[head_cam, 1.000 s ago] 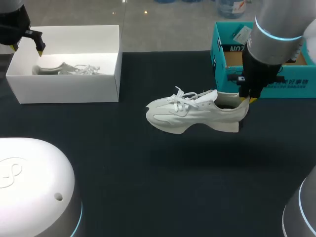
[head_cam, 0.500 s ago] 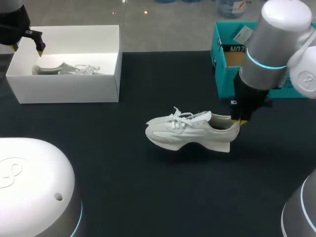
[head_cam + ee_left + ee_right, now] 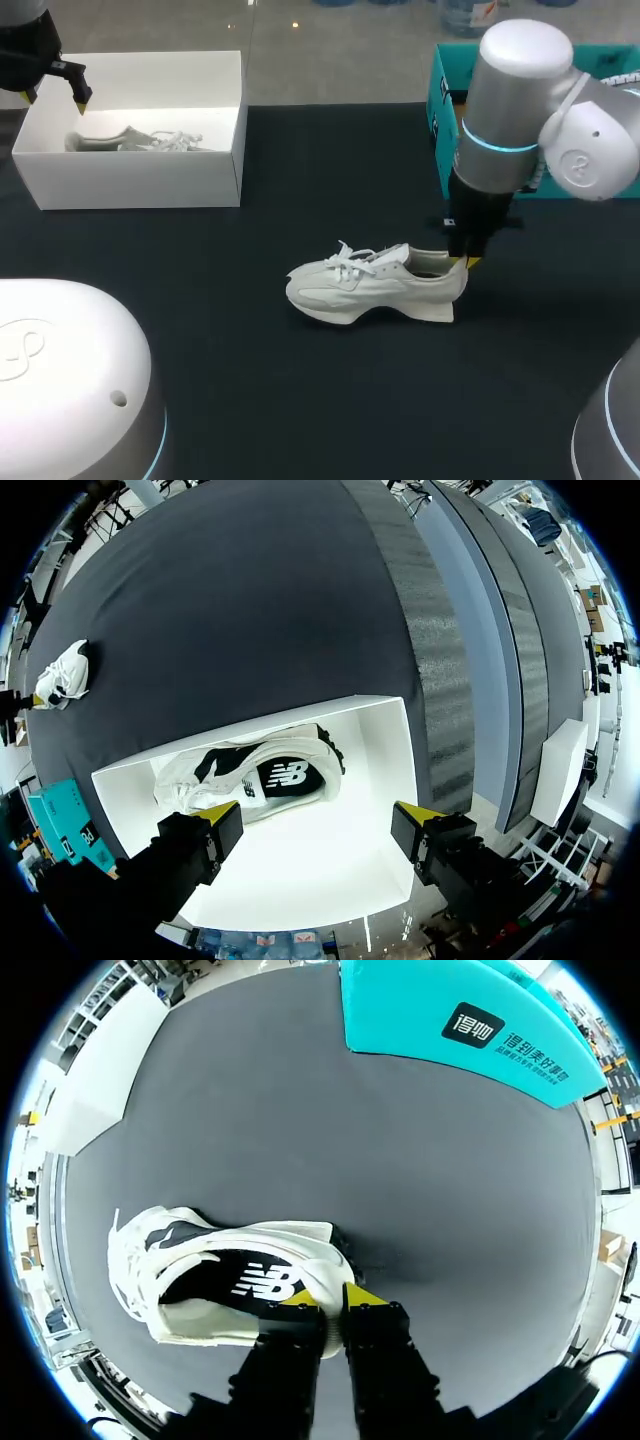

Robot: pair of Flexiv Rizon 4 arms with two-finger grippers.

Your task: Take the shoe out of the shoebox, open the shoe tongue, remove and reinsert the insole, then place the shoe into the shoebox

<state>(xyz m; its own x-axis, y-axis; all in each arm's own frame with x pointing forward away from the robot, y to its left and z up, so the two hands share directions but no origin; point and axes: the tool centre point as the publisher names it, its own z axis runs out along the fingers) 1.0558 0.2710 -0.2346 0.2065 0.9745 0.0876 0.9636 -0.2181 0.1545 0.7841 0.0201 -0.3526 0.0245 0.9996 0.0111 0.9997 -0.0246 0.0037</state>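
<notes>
1 shoe (image 3: 370, 283) is gripped at its heel by the narrowly closed right gripper (image 3: 462, 262), mid-table (image 3: 300, 400), outside the teal shoebox (image 3: 440, 110). The left gripper (image 3: 315, 825) is held wide over a white box (image 3: 130, 180). Step 1 is judged done; tongue, insole and return are left.

The shoe (image 3: 375, 285) is lying on its sole mid-table (image 3: 300, 400), with the right gripper (image 3: 462, 262) pinching its heel rim. Well to the shoe's left and behind it, the shoebox (image 3: 130, 180) is holding a second shoe (image 3: 130, 140), with the left gripper (image 3: 52, 98) hanging over that box. Another box (image 3: 440, 130) is standing behind the shoe's heel.
</notes>
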